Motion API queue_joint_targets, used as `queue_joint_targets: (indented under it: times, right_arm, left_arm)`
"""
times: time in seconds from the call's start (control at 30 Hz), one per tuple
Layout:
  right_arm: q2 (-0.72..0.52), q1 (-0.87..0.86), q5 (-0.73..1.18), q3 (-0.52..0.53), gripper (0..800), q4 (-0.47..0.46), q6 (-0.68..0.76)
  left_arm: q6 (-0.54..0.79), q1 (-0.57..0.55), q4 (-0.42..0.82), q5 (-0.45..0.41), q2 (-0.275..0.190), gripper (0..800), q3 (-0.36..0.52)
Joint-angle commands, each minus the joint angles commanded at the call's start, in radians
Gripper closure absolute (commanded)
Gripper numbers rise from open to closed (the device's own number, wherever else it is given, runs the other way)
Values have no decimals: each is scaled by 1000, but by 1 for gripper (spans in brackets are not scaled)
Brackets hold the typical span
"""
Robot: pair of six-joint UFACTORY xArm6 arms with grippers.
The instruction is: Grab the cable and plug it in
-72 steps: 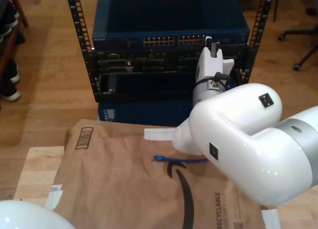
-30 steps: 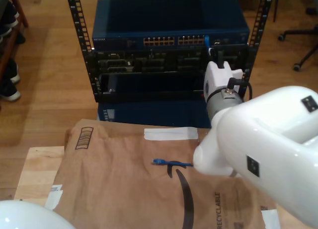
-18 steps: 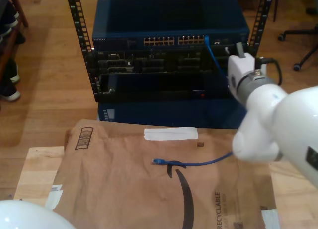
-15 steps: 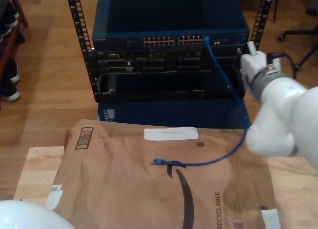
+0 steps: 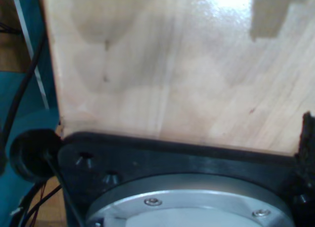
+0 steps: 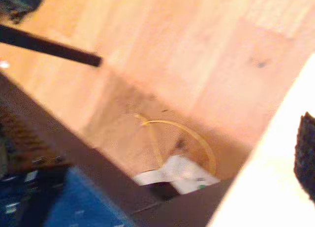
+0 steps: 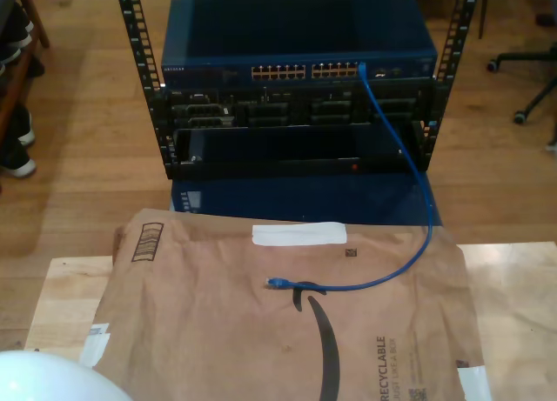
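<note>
Both pincers open; cable [image 7: 409,170] from switch [image 7: 296,72] port down rack [image 7: 144,88] front to paper [image 7: 261,331].

The exterior cam sits high at the near end, looking down and forward across the brown paper sheet [image 7: 261,331] to the server rack [image 7: 296,79] on the far side. First wrist cam is right up against a pale wooden board [image 5: 172,64]. Second wrist cam looks blurrily down at wood floor [image 6: 197,49]; floor is what it shares with the exterior view.
</note>
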Motion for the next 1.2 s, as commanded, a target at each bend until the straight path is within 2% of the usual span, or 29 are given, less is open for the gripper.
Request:
queue_joint_targets:
  times: [0.33,0.47,0.67,0.77,0.87,0.97,1.03,1.2]
  right_arm:
    - [-284,-301,348,161,8,0,-242]
    - [-377,-443,497,186,8,-2,-319]
    - [-488,-675,724,206,8,5,-528]
    - [-508,-721,736,193,9,15,-545]
    - [-520,-743,830,163,8,3,-546]
    - [-562,-862,899,176,8,-31,-559]
    - [-588,-914,939,222,8,-66,-588]
    - [-603,-1059,944,344,8,-72,-698]
  left_arm:
    - [0,0,0,0,0,0,0]
    - [0,0,0,0,2,0,0]
    - [0,0,0,0,0,0,0]
    - [0,0,0,0,0,0,0]
    - [0,0,0,0,2,0,0]
    - [0,0,0,0,0,0,0]
    - [0,-2,0,0,2,0,0]
    - [0,0,0,0,2,0,0]
